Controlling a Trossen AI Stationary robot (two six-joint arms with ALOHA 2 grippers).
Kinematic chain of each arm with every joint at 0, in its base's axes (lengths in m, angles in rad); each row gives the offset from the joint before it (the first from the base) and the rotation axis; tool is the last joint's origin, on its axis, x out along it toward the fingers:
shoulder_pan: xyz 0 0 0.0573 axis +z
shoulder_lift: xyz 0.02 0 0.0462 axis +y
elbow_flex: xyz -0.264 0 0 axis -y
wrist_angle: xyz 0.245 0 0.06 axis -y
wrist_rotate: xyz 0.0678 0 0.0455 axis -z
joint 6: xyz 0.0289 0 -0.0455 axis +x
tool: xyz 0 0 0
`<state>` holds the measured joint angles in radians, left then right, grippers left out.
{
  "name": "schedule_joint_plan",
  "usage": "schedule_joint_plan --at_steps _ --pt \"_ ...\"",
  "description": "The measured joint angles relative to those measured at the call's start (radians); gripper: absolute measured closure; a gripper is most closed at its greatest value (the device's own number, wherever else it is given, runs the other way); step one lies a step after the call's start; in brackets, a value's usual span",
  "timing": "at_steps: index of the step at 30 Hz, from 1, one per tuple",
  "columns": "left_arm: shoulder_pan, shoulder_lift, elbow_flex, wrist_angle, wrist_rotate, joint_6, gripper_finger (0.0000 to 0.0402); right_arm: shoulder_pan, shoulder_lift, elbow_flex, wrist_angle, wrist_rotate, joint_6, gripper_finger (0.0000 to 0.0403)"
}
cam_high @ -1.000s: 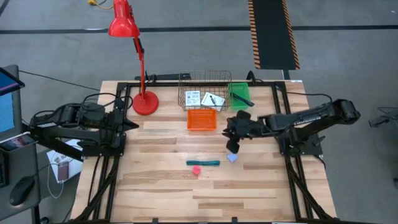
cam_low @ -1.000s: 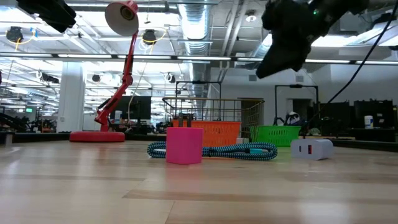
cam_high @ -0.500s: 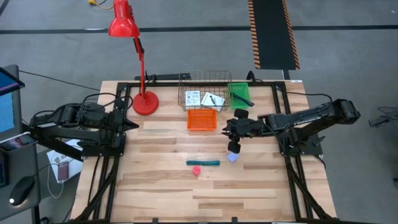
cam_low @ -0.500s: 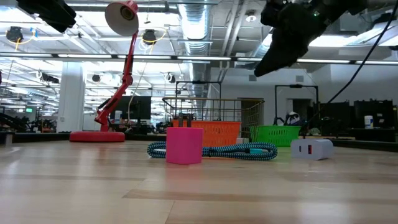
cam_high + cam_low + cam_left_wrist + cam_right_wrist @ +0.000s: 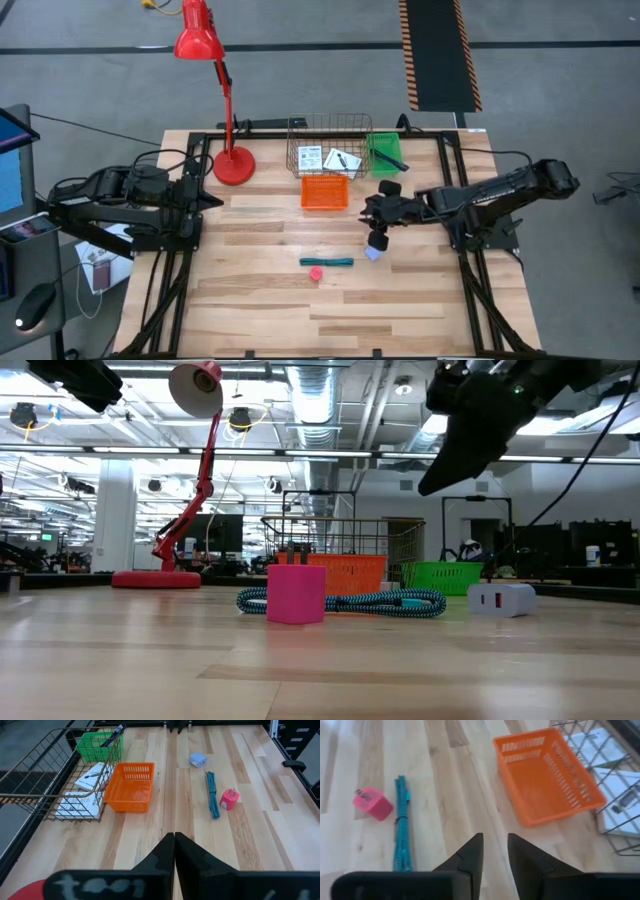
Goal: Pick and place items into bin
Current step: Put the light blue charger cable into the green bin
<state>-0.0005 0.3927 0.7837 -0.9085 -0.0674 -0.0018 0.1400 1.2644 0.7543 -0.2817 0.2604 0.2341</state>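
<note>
A teal braided cord (image 5: 327,262) lies flat mid-table, with a small pink cube (image 5: 316,272) beside it and a pale blue cube (image 5: 374,253) to its right. Two white printed cards (image 5: 325,158) lie inside the wire basket (image 5: 330,125). A dark pen (image 5: 390,160) lies in the green bin (image 5: 383,145). My right gripper (image 5: 378,238) hovers above the table just beyond the blue cube, fingers a little apart (image 5: 495,847), holding nothing. My left gripper (image 5: 174,837) is shut and parked at the table's left edge (image 5: 205,200).
An orange bin (image 5: 325,192) stands in front of the wire basket. A red desk lamp (image 5: 232,165) stands at the far left, its arm reaching beyond the table. Bare wood lies toward the near edge (image 5: 320,320). Black frame rails run along both sides.
My right gripper has turned at the wrist while hovering high over the pale blue cube, drifting slightly toward the table's right. The items on the table have not moved.
</note>
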Motion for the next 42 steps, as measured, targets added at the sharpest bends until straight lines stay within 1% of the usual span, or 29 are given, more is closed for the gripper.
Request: schedule_joint_plan --at_steps 8,11,15,20,22,25,29,35,42 --pt "0.0 0.0 0.0 0.0 0.0 0.0 0.0401 0.054 0.0 -0.001 -0.001 0.002 0.036 0.0268" --pt "0.0 0.0 0.0 0.0 0.0 0.001 0.0401 0.057 0.004 -0.017 0.011 0.002 0.037 0.0259" --pt "0.0 0.0 0.0 0.0 0.0 0.001 0.0401 0.056 0.072 -0.058 0.023 0.002 0.039 0.0259" --pt "0.0 0.0 0.0 0.0 0.0 -0.004 0.0401 0.076 0.21 -0.059 0.102 -0.005 0.032 0.0265" --pt "0.0 0.0 0.0 0.0 0.0 -0.005 0.0401 0.088 0.254 -0.047 0.154 -0.025 0.016 0.0265" --pt "0.0 0.0 0.0 0.0 0.0 0.002 0.0401 0.109 0.314 -0.014 0.175 -0.032 -0.009 0.0262" --pt "0.0 0.0 0.0 0.0 0.0 -0.002 0.0401 0.131 0.362 0.032 0.174 -0.035 -0.033 0.0254" --pt "0.0 0.0 0.0 0.0 0.0 0.002 0.0401 0.163 0.421 0.1 0.174 -0.083 -0.049 0.024" --pt "0.0 0.0 0.0 -0.001 0.0 0.003 0.0401 0.188 0.538 0.182 0.171 -0.117 -0.051 0.0234"
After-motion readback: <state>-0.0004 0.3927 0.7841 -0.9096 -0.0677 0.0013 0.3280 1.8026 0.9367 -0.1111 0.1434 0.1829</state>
